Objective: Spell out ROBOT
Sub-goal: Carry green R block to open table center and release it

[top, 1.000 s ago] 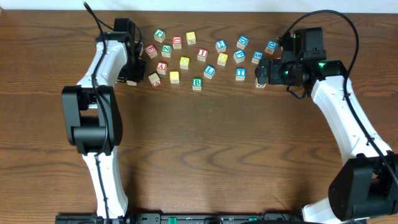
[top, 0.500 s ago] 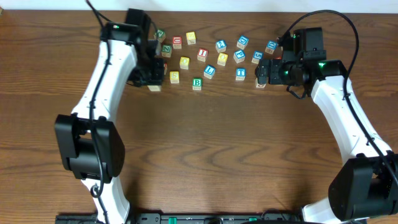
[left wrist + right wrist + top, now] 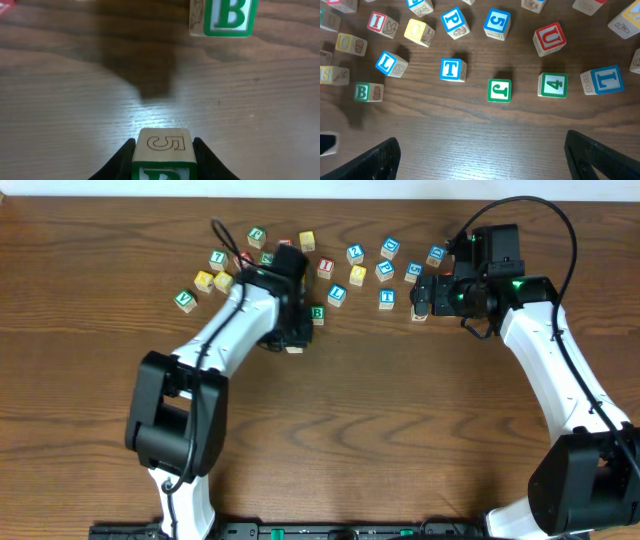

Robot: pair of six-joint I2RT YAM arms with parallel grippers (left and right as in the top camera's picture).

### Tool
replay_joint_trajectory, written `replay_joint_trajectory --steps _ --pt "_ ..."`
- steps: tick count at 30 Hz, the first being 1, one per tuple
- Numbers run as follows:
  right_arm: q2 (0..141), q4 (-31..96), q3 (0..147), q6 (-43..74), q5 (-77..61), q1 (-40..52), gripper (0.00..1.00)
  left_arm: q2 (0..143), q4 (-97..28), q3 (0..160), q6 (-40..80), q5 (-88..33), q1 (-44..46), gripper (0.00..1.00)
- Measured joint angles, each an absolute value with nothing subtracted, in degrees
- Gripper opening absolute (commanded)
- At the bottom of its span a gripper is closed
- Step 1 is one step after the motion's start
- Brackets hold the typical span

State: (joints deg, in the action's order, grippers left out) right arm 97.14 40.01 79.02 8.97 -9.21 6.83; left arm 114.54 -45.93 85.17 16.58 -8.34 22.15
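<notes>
My left gripper (image 3: pixel 162 152) is shut on a wooden cube (image 3: pixel 162 145) with a green-framed letter face cut off by the frame's lower edge and a brown outlined 5 on its upper side. In the overhead view this gripper (image 3: pixel 294 342) sits just left of and in front of the green B cube (image 3: pixel 318 312) (image 3: pixel 225 17). The blue T cube (image 3: pixel 387 297) (image 3: pixel 452 69) lies further right. A yellow O cube (image 3: pixel 357 273) (image 3: pixel 419 31) sits behind it. My right gripper (image 3: pixel 485 160) (image 3: pixel 424 300) hangs open over bare wood in front of the row.
Many other letter cubes lie along the back of the table: green J (image 3: pixel 499 90), green 4 (image 3: pixel 552 85), red U (image 3: pixel 550 38), blue L (image 3: pixel 602 81). A small group with two yellow cubes (image 3: pixel 213 280) sits at the left end.
My left arm has swung right along the front of the row with its cube, from the left end to beside the B cube, uncovering cubes at the left. The right arm has not moved.
</notes>
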Motion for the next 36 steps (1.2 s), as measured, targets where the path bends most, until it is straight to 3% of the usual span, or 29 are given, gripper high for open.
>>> replay_joint_trajectory --steps 22,26,36 --pt "97.14 40.01 79.02 8.97 -9.21 6.83 0.99 114.67 -39.59 78.06 24.18 -0.03 27.46 0.29" --pt "97.14 40.03 79.02 8.97 -9.21 6.83 0.99 114.67 -39.55 78.06 24.25 -0.03 27.46 0.40" --pt "97.14 40.03 79.02 8.97 -9.21 6.83 0.99 114.67 -38.76 78.06 24.43 -0.01 27.46 0.45"
